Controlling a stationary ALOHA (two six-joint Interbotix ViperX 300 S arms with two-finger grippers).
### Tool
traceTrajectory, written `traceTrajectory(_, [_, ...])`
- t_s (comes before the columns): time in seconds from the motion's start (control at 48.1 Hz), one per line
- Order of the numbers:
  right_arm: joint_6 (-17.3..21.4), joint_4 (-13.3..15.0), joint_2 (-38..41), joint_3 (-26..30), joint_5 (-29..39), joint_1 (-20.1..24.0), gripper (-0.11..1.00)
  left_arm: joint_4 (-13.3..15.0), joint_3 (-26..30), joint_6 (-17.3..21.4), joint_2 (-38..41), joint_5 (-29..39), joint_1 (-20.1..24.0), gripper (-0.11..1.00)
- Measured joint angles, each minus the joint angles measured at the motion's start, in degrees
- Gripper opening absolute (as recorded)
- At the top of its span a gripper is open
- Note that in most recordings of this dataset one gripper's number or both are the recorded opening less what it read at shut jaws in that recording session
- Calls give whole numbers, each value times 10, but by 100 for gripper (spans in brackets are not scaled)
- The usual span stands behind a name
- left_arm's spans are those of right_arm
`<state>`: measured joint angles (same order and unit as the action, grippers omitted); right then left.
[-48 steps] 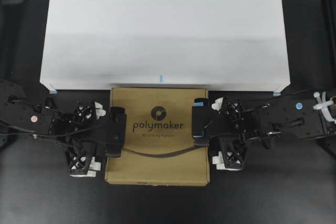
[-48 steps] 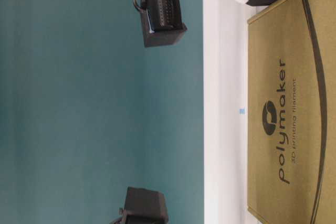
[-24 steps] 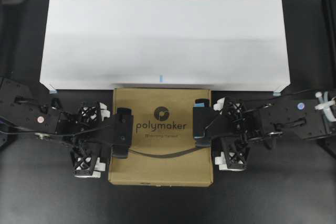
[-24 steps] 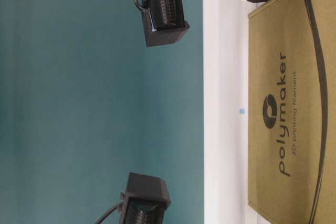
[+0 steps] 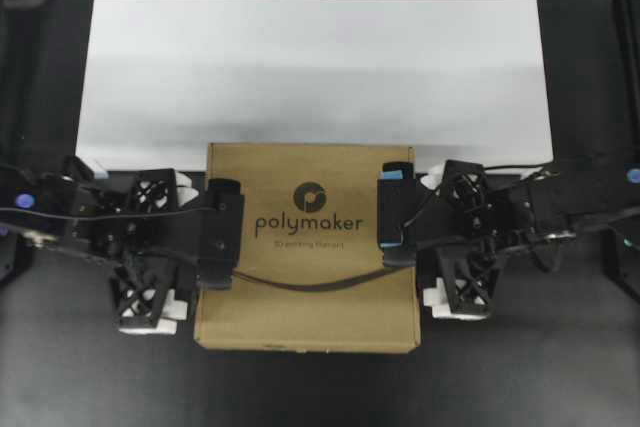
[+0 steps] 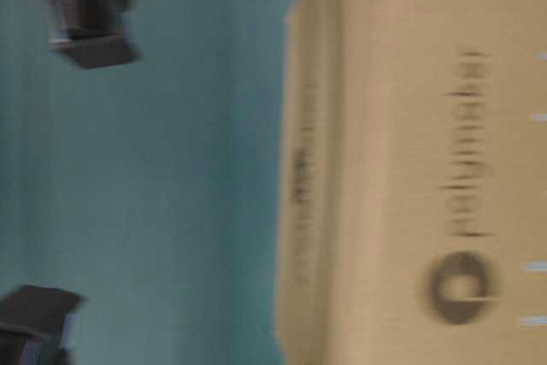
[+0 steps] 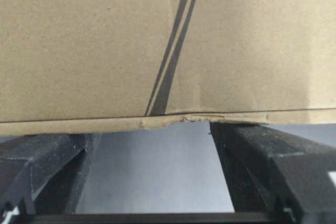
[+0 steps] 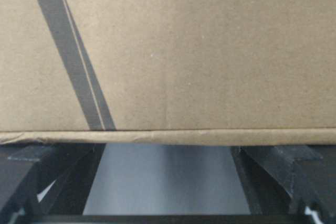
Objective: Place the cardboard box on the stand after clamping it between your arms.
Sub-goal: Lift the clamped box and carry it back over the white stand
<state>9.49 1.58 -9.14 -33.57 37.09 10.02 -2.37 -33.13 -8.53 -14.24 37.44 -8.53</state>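
Note:
The brown cardboard box (image 5: pixel 310 247) with the "polymaker" print is clamped between my two arms and held off the dark table. Its far edge overlaps the front edge of the white stand (image 5: pixel 315 67). My left gripper (image 5: pixel 195 252) is open, with its spread fingers pressed against the box's left side. My right gripper (image 5: pixel 425 247) is open and pressed against the right side. The left wrist view shows the box (image 7: pixel 168 45) filling the top, above my left gripper (image 7: pixel 157 129). The right wrist view shows the box (image 8: pixel 168 51) above my right gripper (image 8: pixel 168 140). The table-level view shows the box (image 6: pixel 410 160) blurred.
The stand is much wider than the box and its top is bare on both sides. The dark table (image 5: pixel 320 387) lies in front of the box. A teal wall (image 6: pixel 171 168) stands behind the stand.
The box has risen off the table and moved toward the stand; its far edge now overlaps the stand's front. Both arms moved with it.

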Motion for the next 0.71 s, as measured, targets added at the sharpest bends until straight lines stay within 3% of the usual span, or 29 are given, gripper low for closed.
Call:
traceTrajectory(0.146, [-5,0,-16,27,50,-6,82,0,39,11,-7,55,11,80])
traceTrajectory(0.354, [-23,0,-16,29,55,-23,82,1,50,47,-6,71,35,80])
traceTrajectory(0.707, [-101,2,-11,29,55,-89,82,0,50,111,-6,71,102,80])
